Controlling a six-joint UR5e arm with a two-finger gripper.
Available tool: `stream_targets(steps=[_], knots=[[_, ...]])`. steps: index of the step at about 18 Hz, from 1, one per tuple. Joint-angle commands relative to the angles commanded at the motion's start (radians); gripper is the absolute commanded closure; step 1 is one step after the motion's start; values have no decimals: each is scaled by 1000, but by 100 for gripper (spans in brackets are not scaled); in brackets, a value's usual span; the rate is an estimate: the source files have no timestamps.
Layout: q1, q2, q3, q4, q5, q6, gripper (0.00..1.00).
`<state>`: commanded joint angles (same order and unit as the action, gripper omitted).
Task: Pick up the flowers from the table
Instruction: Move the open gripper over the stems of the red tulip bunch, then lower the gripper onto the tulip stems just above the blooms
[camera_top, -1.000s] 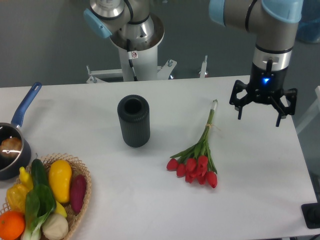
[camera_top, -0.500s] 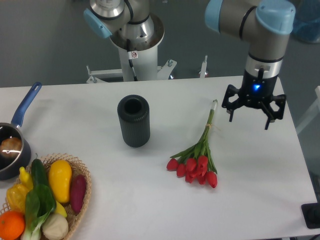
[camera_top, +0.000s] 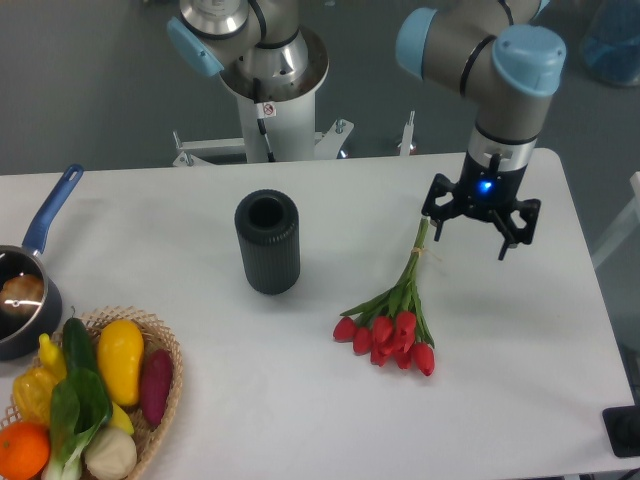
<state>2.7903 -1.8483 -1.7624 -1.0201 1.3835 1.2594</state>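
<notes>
A robotics lab: white table (camera_top: 520, 400), arm pedestal (camera_top: 270, 95) bolted behind, plain grey backdrop.

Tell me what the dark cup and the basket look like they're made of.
The cup looks like matte dark plastic or rubber: fine vertical ribs, no shine; I can't settle which. The basket looks like woven wicker: tan strands interlaced along its rim, a dull natural finish.
</notes>
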Motion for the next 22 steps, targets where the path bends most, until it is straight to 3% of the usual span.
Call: stream_targets(steps=[4,18,22], knots=[[-41,-22,-11,-2,57,-8,0],[-98,-127,-3,8,58,-44,0],[-109,-146,0,38,58,-44,0]])
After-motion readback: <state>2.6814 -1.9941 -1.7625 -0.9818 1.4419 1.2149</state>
